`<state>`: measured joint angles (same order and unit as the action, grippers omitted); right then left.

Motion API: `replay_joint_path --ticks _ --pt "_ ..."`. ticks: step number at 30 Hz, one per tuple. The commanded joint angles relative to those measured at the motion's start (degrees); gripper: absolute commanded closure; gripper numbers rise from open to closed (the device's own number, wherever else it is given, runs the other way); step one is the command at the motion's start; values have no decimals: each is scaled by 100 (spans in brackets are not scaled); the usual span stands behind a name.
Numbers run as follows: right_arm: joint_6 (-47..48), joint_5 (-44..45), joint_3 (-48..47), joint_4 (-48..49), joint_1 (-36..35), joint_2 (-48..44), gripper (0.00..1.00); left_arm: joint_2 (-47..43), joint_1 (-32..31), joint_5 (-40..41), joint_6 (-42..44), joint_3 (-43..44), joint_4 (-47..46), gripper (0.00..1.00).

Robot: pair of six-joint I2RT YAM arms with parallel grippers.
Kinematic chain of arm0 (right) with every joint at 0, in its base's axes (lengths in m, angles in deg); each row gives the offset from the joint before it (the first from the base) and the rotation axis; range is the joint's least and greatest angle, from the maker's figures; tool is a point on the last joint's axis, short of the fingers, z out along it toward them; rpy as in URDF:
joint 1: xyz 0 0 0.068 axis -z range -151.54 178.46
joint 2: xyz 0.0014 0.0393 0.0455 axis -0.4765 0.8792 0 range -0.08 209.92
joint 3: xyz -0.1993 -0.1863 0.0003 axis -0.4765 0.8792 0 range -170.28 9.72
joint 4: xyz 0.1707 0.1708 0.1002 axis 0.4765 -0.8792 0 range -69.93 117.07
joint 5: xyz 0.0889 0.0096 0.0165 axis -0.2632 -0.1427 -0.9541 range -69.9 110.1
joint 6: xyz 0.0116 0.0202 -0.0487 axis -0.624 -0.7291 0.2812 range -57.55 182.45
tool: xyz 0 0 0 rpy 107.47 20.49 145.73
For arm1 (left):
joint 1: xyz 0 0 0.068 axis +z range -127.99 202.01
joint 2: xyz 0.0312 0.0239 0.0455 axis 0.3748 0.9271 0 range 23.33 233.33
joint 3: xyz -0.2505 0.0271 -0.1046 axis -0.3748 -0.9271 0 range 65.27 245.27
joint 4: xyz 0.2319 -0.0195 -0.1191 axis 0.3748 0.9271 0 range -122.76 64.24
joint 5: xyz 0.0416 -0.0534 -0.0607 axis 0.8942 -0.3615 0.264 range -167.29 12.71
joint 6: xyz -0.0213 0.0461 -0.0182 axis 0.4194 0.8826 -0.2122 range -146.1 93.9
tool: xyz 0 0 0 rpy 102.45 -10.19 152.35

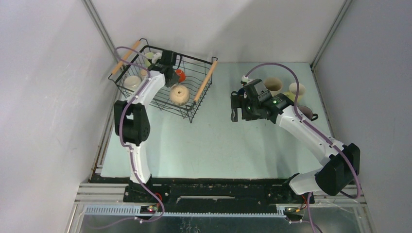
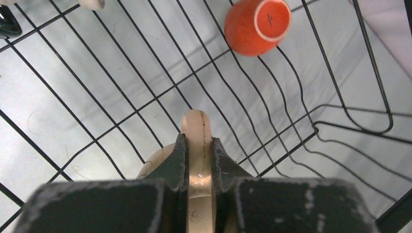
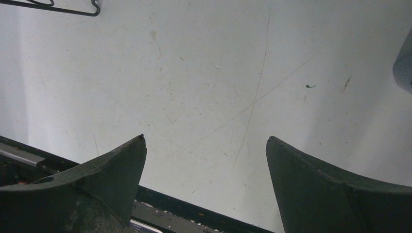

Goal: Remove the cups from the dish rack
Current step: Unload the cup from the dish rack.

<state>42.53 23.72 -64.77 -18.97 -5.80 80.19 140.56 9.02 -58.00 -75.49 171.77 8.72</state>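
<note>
Gripping item: left claw [image 2: 197, 145], jaws drawn nearly together on the looped handle of a cream cup [image 2: 197, 124]. The handle stands between the two fingers, with the cup body low and left of them, largely hidden by the claw. Location: inside the dish rack [image 1: 192, 109], above its wire floor.

Other rack contents: orange cup [image 2: 257, 22] on its side, base toward the left wrist camera, ahead and right of the claw and apart from it. Pale cup [image 1: 131, 81] by the left wooden handle [image 1: 125, 57]. Further pieces at the rack's far side are too hidden by the arm to identify.

Rack position: far left corner of the counter [image 1: 209, 141], set askew to its edges.

Right claw [image 3: 206, 140]: jaws spread wide, nothing between them, hanging over bare counter near the middle, well apart from the rack.

Cups on the counter: tan cup [image 1: 273, 86] and pale yellow cup [image 1: 296, 91] upright near the far right corner. A darker cup [image 1: 307, 115] sits nearer the right edge, partly covered by the right arm.

Surface: pale and matte, marked with fine scratches and small specks.

Surroundings: plain light walls [image 1: 218, 24] on three sides with metal corner posts. A black rail [image 1: 218, 187] with aluminium framing runs along the near edge.
</note>
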Motion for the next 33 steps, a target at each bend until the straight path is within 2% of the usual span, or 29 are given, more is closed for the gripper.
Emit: replay_joint_path --ticks 1,7,15,25,33 --pt "-119 -80 -54 263 -63 -139 0 -832 -185 12 709 -308 -979 100" --pt "-109 -537 -158 686 29 -73 0 -1189 -190 -124 1395 -470 -1503 100" --pt "-74 -1544 -709 1463 257 291 0 -1472 -149 -422 2048 -122 -1558 100" --pt "-144 -2802 -1566 2455 572 962 0 -1910 -116 -1236 2390 455 -1480 100" --pt "-604 -4093 -1866 3724 941 1538 0 -2109 -120 -2108 2391 804 -1434 100"
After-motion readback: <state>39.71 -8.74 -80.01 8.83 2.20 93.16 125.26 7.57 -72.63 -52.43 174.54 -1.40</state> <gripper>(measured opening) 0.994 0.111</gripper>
